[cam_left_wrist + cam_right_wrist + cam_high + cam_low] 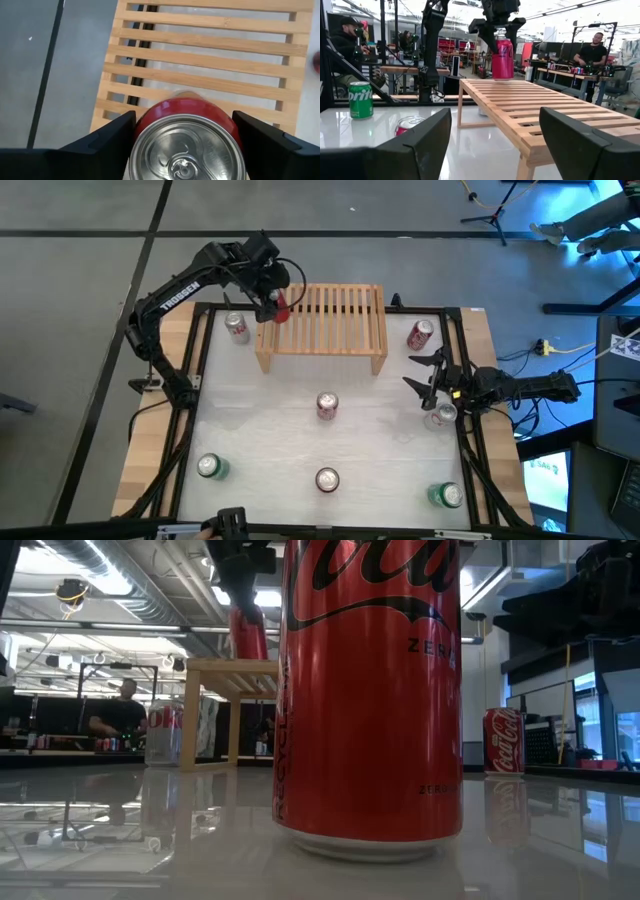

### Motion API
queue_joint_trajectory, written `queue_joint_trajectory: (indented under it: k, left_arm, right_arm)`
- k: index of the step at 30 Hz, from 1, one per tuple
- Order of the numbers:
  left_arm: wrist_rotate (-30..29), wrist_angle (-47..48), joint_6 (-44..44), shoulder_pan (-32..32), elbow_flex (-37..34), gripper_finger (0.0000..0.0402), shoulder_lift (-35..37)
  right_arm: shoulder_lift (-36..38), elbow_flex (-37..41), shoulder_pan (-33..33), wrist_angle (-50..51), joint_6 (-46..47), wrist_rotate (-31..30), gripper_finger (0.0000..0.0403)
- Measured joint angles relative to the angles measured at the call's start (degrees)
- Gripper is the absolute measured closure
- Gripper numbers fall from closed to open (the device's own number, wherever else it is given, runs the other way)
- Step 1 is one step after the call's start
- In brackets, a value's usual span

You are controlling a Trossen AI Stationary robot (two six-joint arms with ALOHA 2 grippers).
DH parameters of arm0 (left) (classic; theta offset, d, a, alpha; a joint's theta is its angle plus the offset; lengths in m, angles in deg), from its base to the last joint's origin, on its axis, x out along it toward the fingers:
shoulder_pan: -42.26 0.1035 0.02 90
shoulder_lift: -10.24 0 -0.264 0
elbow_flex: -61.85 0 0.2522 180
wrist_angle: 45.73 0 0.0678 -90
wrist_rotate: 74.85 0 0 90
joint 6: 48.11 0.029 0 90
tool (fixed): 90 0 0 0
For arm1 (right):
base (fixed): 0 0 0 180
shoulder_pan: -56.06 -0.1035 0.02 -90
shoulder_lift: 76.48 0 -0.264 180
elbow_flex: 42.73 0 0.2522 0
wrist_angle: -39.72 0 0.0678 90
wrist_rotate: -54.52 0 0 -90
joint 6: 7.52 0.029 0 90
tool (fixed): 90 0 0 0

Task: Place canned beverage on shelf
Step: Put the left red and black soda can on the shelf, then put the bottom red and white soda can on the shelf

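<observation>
The pale wooden shelf [325, 328] stands at the table's far middle, and its slatted top also shows in the left wrist view [210, 55]. My left gripper [272, 302] is shut on a red can [502, 59] over the shelf's left end. The can's silver top shows at the bottom middle of the left wrist view [187, 150]. In the low view the can [248, 635] shows just above the shelf [230, 670]. My right gripper [420, 373] is open and empty at the table's right. It is right of the shelf's right end, beside a silver-topped can [442, 415]. My left gripper pinches the red can's upper side walls [496, 46] between its two fingers, one finger [112, 132] on each side. The fingers come from above, pointing down. The can is upright, its bottom at the slatted top; whether it rests there I cannot tell.
Other cans stand on the table: one left of the shelf [237, 327], a red one right of it [420, 334], two down the middle [327, 406] [327, 479], and green ones at the near left [211, 468] and near right [448, 496]. People sit beyond the table [592, 50].
</observation>
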Motion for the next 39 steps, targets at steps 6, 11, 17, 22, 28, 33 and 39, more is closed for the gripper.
queue_joint_trajectory:
  k: [6, 11, 17, 22, 28, 33, 39]
  left_arm:
    - [-0.5, 0.12, -0.35, 0.05, 0.0, 0.0087, 0.0]
    - [-0.54, -0.13, 0.0, 0.03, 0.02, 0.004, 0.11]
    - [-3.03, 0.08, -0.58, -0.18, 0.59, 0.0023, 0.11]
    - [-9.25, 1.56, -4.05, -1.27, 0.85, 0.0022, 0.44]
    - [-11.06, 3.2, -6.38, -2.81, 0.85, 0.0021, 0.52]
    - [-15.14, 4.79, -7.33, -5.11, 0.85, 0.0021, 0.53]
    - [-15.92, 6.7, -10.21, -10.21, 2.6, 0.0021, 1.88]
  right_arm:
    - [0.02, 0.0, 0.01, -0.04, 1.22, -0.07, 0.0104]
    - [0.02, 0.0, 0.02, -0.04, 1.42, -0.09, 0.0104]
    - [0.02, 0.0, 0.0, -0.06, 1.43, -0.1, 0.0104]
    - [0.02, 0.0, 0.0, -0.24, 1.22, -0.11, 0.0104]
    - [0.02, 0.0, 0.01, -0.5, -0.26, 0.5, 0.0104]
    - [0.02, 0.02, 0.01, -0.54, -0.29, 0.52, 0.0104]
    - [0.02, 0.01, 0.0, -0.66, -0.3, 6.21, 0.0104]
